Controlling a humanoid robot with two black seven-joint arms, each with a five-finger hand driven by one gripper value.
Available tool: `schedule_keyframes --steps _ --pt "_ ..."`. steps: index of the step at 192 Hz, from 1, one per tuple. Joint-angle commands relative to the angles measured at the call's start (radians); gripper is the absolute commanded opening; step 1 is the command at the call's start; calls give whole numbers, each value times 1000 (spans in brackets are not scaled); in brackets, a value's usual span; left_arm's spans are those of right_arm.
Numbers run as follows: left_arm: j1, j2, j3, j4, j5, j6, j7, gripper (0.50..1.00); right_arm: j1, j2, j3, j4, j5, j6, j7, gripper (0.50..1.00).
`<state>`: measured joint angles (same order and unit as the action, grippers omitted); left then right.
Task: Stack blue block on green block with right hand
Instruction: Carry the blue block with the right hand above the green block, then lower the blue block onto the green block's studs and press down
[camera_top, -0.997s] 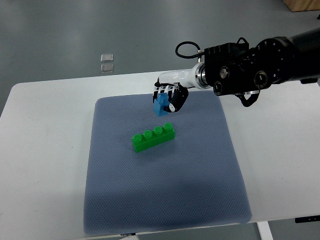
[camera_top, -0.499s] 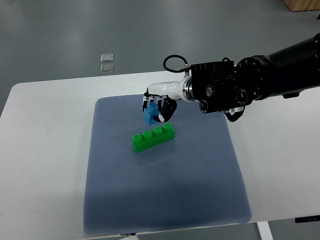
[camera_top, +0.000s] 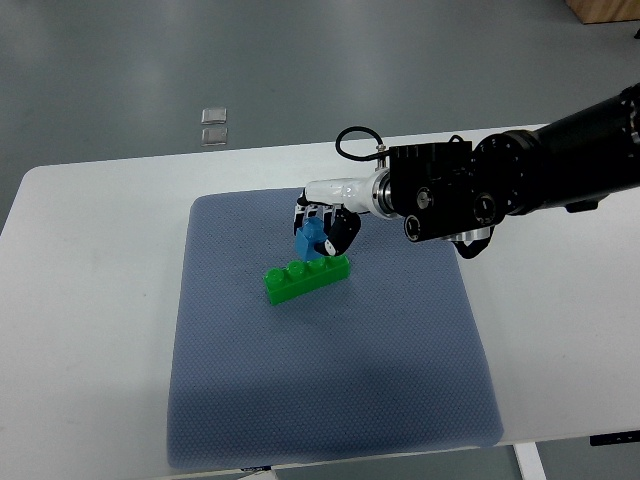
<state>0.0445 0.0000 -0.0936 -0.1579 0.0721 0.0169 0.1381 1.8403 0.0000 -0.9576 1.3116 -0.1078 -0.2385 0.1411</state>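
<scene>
Right hand (camera_top: 322, 226), fingers curled around the blue block (camera_top: 310, 239), holds it just above the green block (camera_top: 306, 277) at frame centre, over the mat (camera_top: 330, 400)

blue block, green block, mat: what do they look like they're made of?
Blue block, held in the right hand: likely moulded plastic, smooth and solid-coloured. Green block: likely the same, glossy, with highlights on its four round studs. Mat: grey-blue, matte, a fine dotted weave; probably rubbery or fabric, can't tell which.
</scene>
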Motion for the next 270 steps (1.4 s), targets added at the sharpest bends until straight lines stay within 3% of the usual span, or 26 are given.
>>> schedule_keyframes --steps 1,270 --pt "0 0 0 0 0 0 0 1000 -10 0 2 -3 0 -1 0 586" --pt "0 0 0 0 0 0 0 1000 -70 0 4 -29 2 -31 -5 588"
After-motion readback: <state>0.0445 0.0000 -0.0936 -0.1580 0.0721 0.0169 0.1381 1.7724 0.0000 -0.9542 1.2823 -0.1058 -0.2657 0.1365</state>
